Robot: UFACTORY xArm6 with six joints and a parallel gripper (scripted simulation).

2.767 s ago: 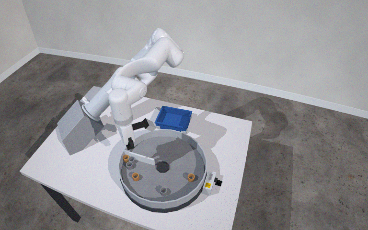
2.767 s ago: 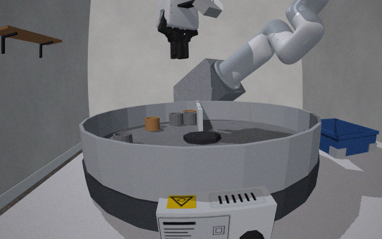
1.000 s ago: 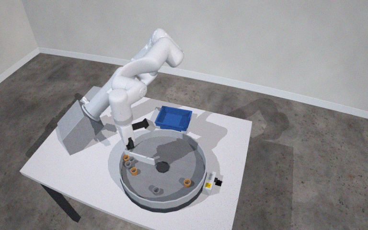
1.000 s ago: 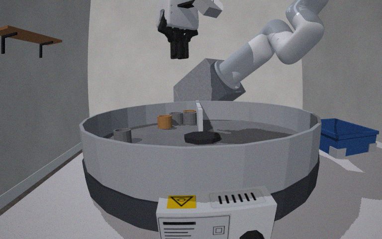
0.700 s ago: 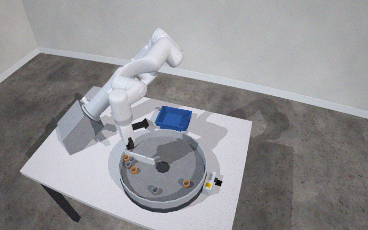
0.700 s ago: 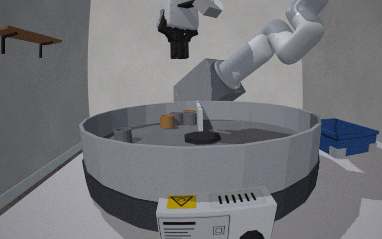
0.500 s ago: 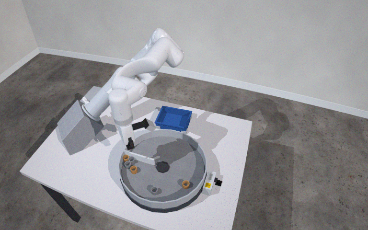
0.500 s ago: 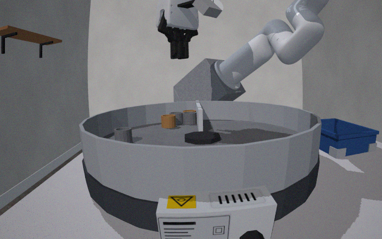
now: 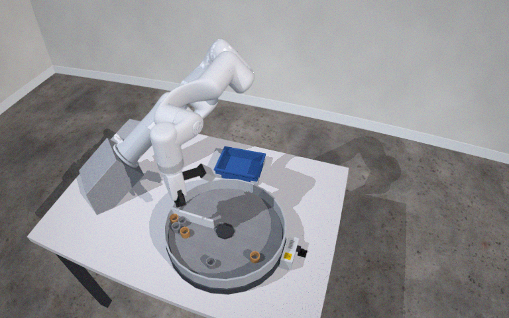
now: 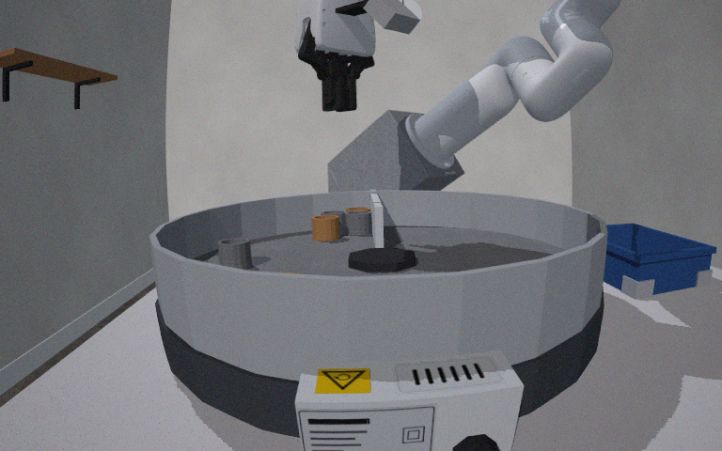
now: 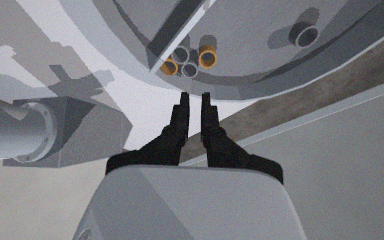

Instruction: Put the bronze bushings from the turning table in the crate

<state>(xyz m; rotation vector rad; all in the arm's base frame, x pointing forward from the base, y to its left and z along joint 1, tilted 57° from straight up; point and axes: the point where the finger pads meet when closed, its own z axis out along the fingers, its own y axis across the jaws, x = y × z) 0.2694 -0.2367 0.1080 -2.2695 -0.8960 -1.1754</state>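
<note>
Arm: rises from a grey base block (image 9: 103,179) at the bench (image 9: 330,240) left edge, elbow high, wrist pointing straight down.
End effector (image 10: 338,106): nearly closed, narrow gap, holding nothing; high above the turntable (image 9: 232,279) rim.
Bronze bushings (image 9: 184,232): three on the turntable, two beside the white divider (image 9: 195,218).
Steel bushings (image 9: 211,261): on the turntable.
Crate (image 9: 240,163): blue, near the bench far edge.

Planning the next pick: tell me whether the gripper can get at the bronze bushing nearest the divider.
Probably not cleanly: that bronze bushing sits wedged between the divider, the rim and steel bushings; the gripper, nearly shut, hangs high above.
</note>
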